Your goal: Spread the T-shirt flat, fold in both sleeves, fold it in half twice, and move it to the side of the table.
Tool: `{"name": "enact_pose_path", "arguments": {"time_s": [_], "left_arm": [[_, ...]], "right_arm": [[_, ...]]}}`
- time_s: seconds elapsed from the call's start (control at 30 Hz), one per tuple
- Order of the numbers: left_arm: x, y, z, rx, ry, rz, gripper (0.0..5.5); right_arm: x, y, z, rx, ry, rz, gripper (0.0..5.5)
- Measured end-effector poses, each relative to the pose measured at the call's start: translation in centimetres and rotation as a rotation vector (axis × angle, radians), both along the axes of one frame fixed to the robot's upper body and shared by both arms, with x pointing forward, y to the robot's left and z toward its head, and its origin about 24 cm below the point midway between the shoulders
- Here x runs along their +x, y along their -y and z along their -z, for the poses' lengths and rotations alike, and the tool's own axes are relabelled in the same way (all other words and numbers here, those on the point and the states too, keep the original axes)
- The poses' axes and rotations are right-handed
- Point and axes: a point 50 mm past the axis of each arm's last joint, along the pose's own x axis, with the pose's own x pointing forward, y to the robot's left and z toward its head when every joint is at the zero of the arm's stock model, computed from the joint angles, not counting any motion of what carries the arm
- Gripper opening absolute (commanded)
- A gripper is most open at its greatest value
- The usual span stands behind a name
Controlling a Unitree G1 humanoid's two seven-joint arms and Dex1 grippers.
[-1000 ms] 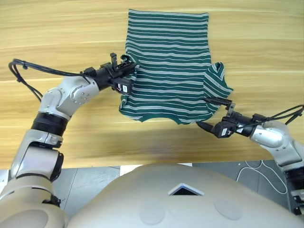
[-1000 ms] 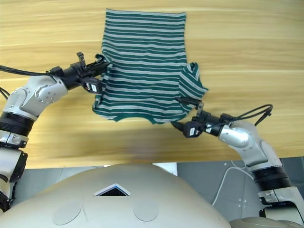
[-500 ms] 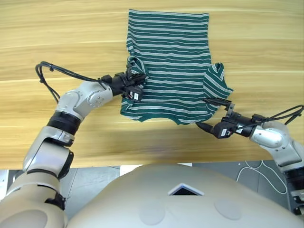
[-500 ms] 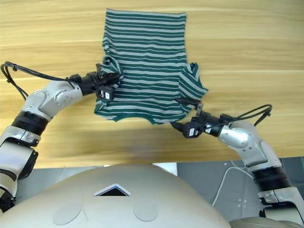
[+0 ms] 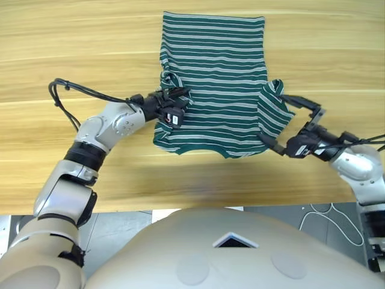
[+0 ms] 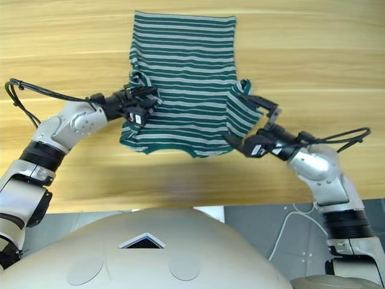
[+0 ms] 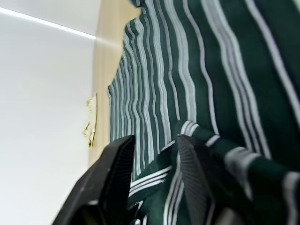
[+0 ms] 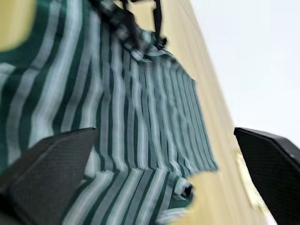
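Left gripper (image 5: 175, 103) pinches shirt (image 5: 216, 66) at left sleeve; right gripper (image 5: 274, 117) gapes wide at right sleeve. Shirt's length runs away from robot, collar nearest.

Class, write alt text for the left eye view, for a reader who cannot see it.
A green-and-white striped fabric T-shirt lies on a light wooden table. The left end effector pinches one bunched sleeve; the right end effector is open, straddling the other sleeve.

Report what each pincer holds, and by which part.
Left pincer grips the T-shirt by its folded-in sleeve. Right pincer is open at the other sleeve, holding nothing.
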Motion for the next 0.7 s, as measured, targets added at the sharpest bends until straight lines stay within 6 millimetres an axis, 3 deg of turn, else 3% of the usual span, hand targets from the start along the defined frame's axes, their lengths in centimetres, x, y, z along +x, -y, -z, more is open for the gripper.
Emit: {"name": "enact_pose_path", "arguments": {"time_s": [0.07,0.2,0.27,0.6,0.7], "left_arm": [[-0.1,0.1,0.0,-0.011,-0.003,-0.001,2.53],[-0.2,0.1,0.2,-0.014,-0.004,-0.003,3.08],[-0.3,0.1,0.3,-0.011,-0.008,-0.003,3.35],[-0.3,0.1,0.2,-0.017,0.013,-0.002,4.95],[-0.2,0.1,0.0,-0.026,0.023,-0.005,5.25]], "right_arm": [[0.8,1.4,-0.1,-0.069,0.04,0.098,5.4],[2.1,5.0,2.1,-0.317,-0.014,0.286,5.4],[1.9,5.3,3.1,-0.36,-0.051,0.29,5.4],[2.1,5.2,3.6,-0.408,-0.056,0.248,5.4],[2.1,5.0,3.7,-0.409,-0.061,0.24,4.96]]}}
